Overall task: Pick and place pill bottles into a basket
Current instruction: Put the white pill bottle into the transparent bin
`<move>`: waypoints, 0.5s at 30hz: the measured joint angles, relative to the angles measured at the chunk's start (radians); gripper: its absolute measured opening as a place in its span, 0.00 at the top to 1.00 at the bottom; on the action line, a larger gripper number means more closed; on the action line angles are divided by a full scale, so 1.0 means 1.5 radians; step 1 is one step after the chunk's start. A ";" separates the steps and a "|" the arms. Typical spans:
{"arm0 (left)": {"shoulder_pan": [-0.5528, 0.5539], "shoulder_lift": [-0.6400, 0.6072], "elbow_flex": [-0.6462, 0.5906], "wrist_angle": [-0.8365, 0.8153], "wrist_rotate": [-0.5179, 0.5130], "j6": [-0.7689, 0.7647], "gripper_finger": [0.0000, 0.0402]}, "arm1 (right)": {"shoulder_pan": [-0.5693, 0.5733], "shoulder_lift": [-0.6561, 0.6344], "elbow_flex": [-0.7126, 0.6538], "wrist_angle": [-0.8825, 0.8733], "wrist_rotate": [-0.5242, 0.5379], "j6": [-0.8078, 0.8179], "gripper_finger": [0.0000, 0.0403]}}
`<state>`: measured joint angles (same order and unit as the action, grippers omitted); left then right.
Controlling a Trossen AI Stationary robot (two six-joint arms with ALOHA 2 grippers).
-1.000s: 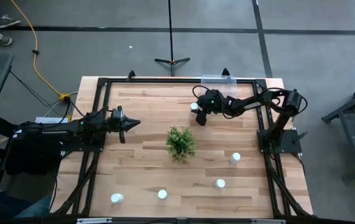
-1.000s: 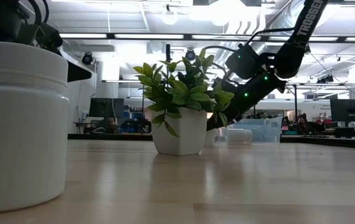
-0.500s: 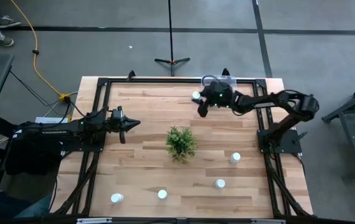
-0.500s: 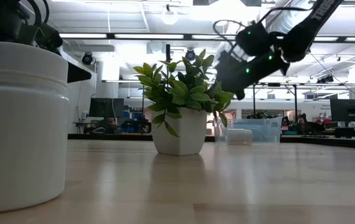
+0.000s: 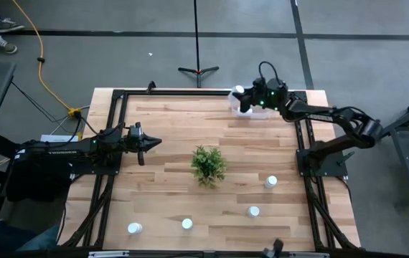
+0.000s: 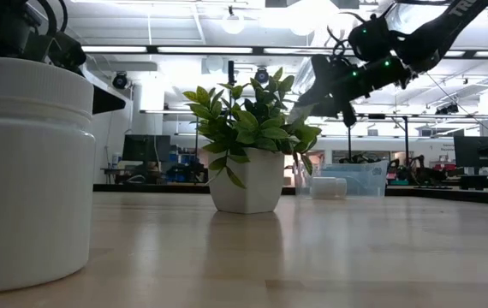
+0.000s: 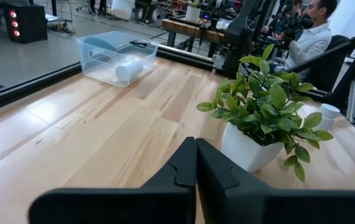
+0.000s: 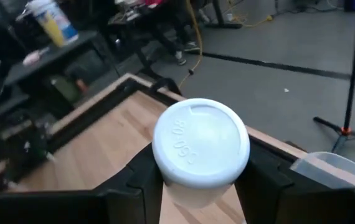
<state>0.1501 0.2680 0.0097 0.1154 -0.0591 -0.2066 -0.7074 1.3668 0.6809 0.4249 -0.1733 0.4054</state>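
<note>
Above clear bin [image 5: 251,107]: right gripper [image 5: 245,101] jaws clamp pill bottle [image 8: 200,151], raised to clear wall (release pending). Left gripper [image 7: 193,163] parked, jaws closed.

The held pill bottle's cap [image 8: 200,151] bears embossed digits (seemingly "08 090")

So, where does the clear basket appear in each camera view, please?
High view: basket at the table's far edge, under the right gripper.
Low view: far behind, right of the plant.
Left wrist view: far corner.
Right wrist view: only a rim.
Shared landmark: green plant, except in the right wrist view.
</note>
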 joint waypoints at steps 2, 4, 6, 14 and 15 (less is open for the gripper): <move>0.000 0.000 0.000 0.000 0.000 0.000 0.87 | -0.018 -0.003 0.000 -0.031 0.001 0.017 0.63; 0.000 0.000 0.000 -0.002 0.000 0.000 0.91 | -0.032 -0.003 0.000 -0.070 0.011 0.017 0.63; 0.000 0.000 0.000 -0.004 0.000 0.000 0.95 | -0.041 -0.003 0.000 -0.106 0.031 -0.003 0.63; 0.000 0.000 0.000 -0.007 0.000 0.000 0.88 | -0.057 -0.003 0.000 -0.158 0.112 -0.133 0.64; 0.000 0.000 0.000 -0.007 0.000 0.000 0.88 | -0.057 -0.003 0.000 -0.169 0.125 -0.153 0.64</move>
<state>0.1505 0.2680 0.0097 0.1054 -0.0593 -0.2069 -0.7929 1.3617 0.6807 0.1717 0.0137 0.1760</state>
